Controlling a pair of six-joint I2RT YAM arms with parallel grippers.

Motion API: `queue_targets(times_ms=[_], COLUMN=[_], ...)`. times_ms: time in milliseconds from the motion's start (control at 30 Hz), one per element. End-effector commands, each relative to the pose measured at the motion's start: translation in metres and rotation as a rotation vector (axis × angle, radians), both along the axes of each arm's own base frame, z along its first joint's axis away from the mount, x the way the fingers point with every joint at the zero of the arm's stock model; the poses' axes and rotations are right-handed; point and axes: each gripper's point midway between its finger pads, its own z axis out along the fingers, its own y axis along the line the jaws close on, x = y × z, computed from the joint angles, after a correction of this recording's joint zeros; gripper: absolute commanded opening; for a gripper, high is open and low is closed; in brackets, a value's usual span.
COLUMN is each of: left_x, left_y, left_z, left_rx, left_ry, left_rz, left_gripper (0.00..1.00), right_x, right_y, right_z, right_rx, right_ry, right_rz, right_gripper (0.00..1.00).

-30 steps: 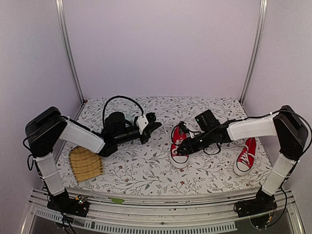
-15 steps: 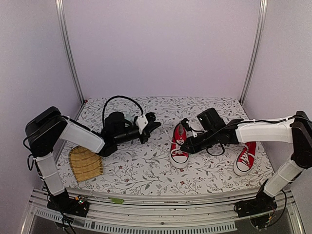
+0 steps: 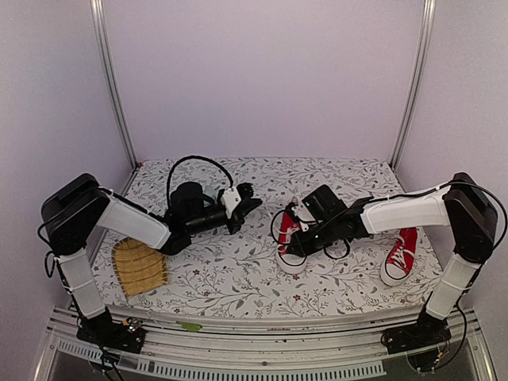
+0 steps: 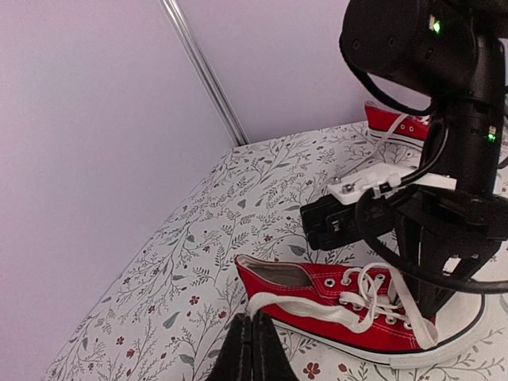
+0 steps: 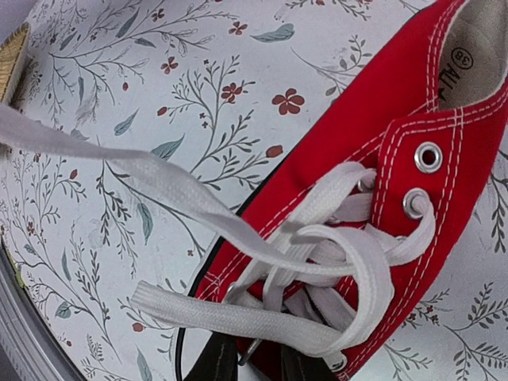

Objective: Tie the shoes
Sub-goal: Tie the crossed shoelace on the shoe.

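While left tool (image 4: 254, 343) pinches a lace (image 5: 159, 178) end taut, shoe (image 4: 333, 311) lies just ahead of it, directly under right tool (image 5: 258, 361), jaws part-open over the crossing. Best: nip one strand only, pull slowly.

Overhead, two wrist close-ups; common shoe (image 4: 341, 321)

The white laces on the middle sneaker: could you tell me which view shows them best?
The right wrist view: the white laces fill the frame, loose strands distinct. The left wrist view shows them smaller, side-on. In the top view the right arm mostly hides them.
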Motion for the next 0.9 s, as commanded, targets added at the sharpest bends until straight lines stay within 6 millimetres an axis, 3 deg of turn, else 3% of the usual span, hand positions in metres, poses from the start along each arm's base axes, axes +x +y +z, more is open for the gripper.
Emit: queue_targets(times_ms=[0,100,533,700,867], left_x=[0.005,0.004,0.009,0.020,0.046], left_y=[0.005,0.006,0.016,0.029,0.055], left_z=[-0.001,0.000,-0.009,-0.009,-0.016], left_rx=[0.002,0.006,0.035,0.050,0.084], left_ry=[-0.016,-0.025,-0.005,0.033,0.100], left_rz=[0.020,0.022,0.059,0.131,0.302], left_gripper=[0.00,0.00,0.00,0.00,0.00], right_x=[0.009,0.009,-0.015,-0.019,0.016], right_y=[-0.001,-0.005,-0.036,-0.076,-0.125], right_z=[-0.006,-0.004,0.052,0.048,0.053], right_rx=[-0.033,-0.048,-0.045,-0.069,-0.051], right_ry=[-0.008,-0.011,-0.028,-0.004,-0.054], right_rz=[-0.035,-0.041,-0.047,-0.117,-0.256], right_gripper=[0.13,0.01,0.01,0.01,0.01])
